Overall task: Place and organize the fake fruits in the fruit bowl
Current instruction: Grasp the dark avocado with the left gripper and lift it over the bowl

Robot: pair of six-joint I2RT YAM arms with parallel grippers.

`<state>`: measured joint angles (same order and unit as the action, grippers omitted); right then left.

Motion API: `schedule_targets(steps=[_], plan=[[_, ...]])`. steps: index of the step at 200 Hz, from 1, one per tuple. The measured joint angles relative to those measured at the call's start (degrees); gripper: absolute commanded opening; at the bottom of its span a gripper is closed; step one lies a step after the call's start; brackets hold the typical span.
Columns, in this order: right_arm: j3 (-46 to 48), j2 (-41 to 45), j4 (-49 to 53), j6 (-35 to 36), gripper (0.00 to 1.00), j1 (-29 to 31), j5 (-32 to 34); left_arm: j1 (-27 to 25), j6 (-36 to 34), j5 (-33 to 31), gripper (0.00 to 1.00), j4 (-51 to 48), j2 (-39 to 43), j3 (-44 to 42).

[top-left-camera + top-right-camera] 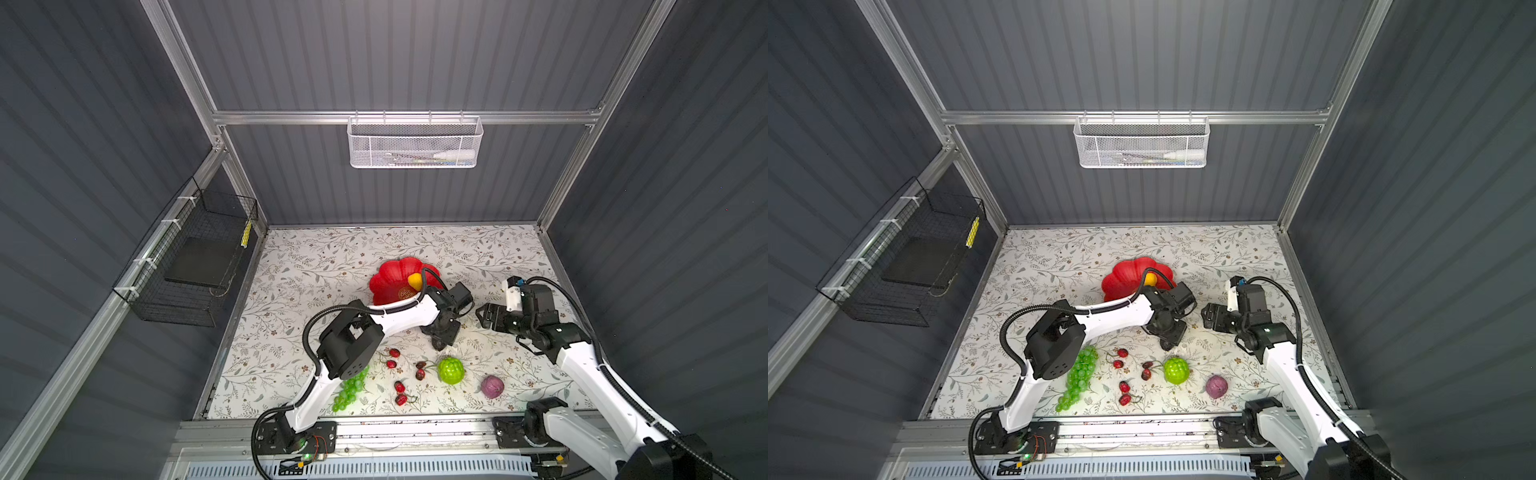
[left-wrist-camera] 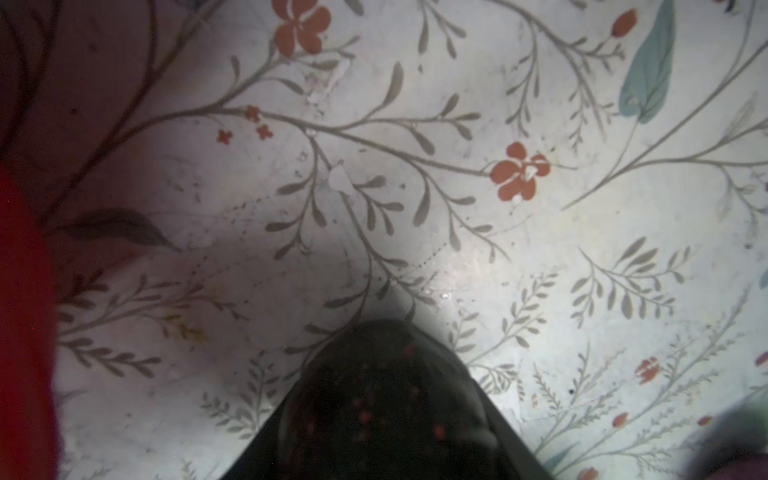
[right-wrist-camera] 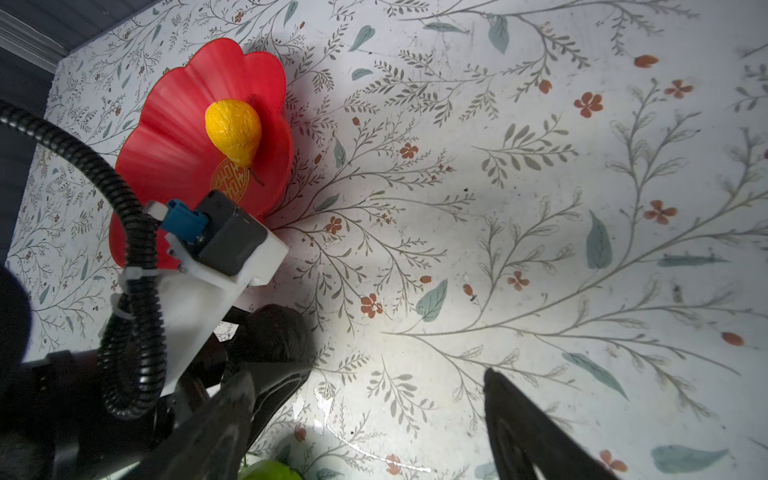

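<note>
Glossy fruit bowl [image 3: 166, 137], crinkled yellow pear [image 3: 233, 129]

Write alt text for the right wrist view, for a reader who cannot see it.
A yellow pear lies in a red flower-shaped bowl on a floral table. The left arm covers part of the bowl, and the right gripper stands open in the foreground.

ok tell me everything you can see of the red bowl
The red bowl is shallow and glossy, plastic by its look, with a scalloped rim like flower petals and fine ribs running in to a gold emblem at its centre. It rests on the floral table, toward the back, near the middle. One yellow pear lies in it, stem end pointing at the emblem. In both top views the left arm crosses in front of its near side and hides that part.
</note>
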<state>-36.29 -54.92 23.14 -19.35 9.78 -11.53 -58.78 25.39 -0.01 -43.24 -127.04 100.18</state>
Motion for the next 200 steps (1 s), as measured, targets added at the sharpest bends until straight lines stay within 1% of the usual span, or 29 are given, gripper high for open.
schedule_targets(steps=[24, 52, 73, 92, 107, 121, 140, 155, 170, 200], plan=[[0.0, 0.0, -0.1, -0.2, 0.87, 0.0, -0.1, 0.0, -0.1, 0.3, 0.43, 0.7, 0.1, -0.2], [0.0, 0.0, -1.0, -0.2, 0.87, 0.0, -0.1, 0.4, -0.2, 1.0, 0.39, 1.1, 1.8, -1.0], [0.0, 0.0, -1.0, -0.2, 0.86, 0.0, -0.2, 1.0, -0.4, 2.1, 0.37, 1.1, 5.8, -1.2], [0.0, 0.0, -1.0, -0.2, 0.85, 0.0, -0.3, 2.5, -0.5, 3.8, 0.36, 1.5, 11.3, -1.7], [0.0, 0.0, -1.0, -0.2, 0.85, 0.0, -0.3, 5.2, -0.7, 5.0, 0.36, 1.7, 16.1, -2.1], [-0.3, -0.2, -0.8, -0.2, 0.84, 0.0, -0.3, 9.2, -1.3, 5.4, 0.36, 1.7, 19.8, -2.1], [-1.6, -1.9, -0.3, -0.2, 0.84, 0.1, -0.3, 14.5, -3.0, 4.9, 0.37, 1.2, 22.5, -2.1], [-2.4, -3.0, -0.4, -0.2, 0.84, 0.6, -0.3, 18.8, -4.6, 4.4, 0.36, 0.7, 22.4, -2.0], [-3.0, -3.4, -0.2, -0.2, 0.84, 1.4, -0.3, 22.0, -6.4, 4.3, 0.37, 0.2, 21.2, -2.1], [-4.7, -4.4, -0.1, -0.2, 0.83, 3.3, -0.3, 25.6, -9.9, 4.2, 0.37, -0.1, 16.1, -1.8]])
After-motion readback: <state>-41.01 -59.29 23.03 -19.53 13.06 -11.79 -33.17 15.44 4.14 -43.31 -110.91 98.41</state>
